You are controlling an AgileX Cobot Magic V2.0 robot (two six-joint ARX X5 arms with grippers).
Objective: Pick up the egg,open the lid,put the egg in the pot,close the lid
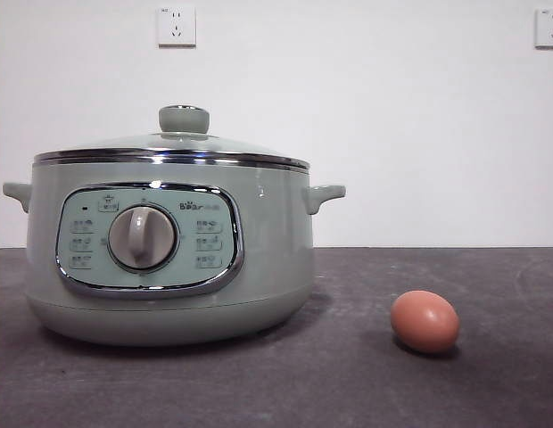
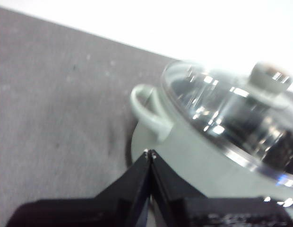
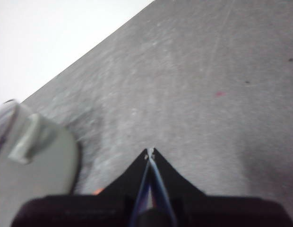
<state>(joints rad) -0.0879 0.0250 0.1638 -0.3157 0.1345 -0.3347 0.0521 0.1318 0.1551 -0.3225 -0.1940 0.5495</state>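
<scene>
The pot (image 1: 169, 254) is found standing upright on the dark bench (image 1: 366, 383), toward the left side as seen in the front view, with its control panel and central dial (image 1: 143, 238) turned to the front edge. The lid (image 1: 174, 147) is seated flat on the pot's rim, its pale green knob (image 1: 184, 119) uppermost. The egg (image 1: 425, 321) is observed lying on its side on the bare bench surface, to the right of the pot and well apart from it, nearer the front edge. No gripper is seen in the front view.

In the left wrist view, the left gripper (image 2: 150, 153) is recorded with its two black jaws pressed together at the tips, nothing held between them. It is held just beside one side handle (image 2: 149, 111) of the pot, not touching it, with the glass lid (image 2: 231, 113) beyond.

In the right wrist view, the right gripper (image 3: 150, 152) is likewise noted with jaws closed tip to tip and empty, above bare bench. The pot's other handle (image 3: 28, 135) is visible to one side of it.
</scene>
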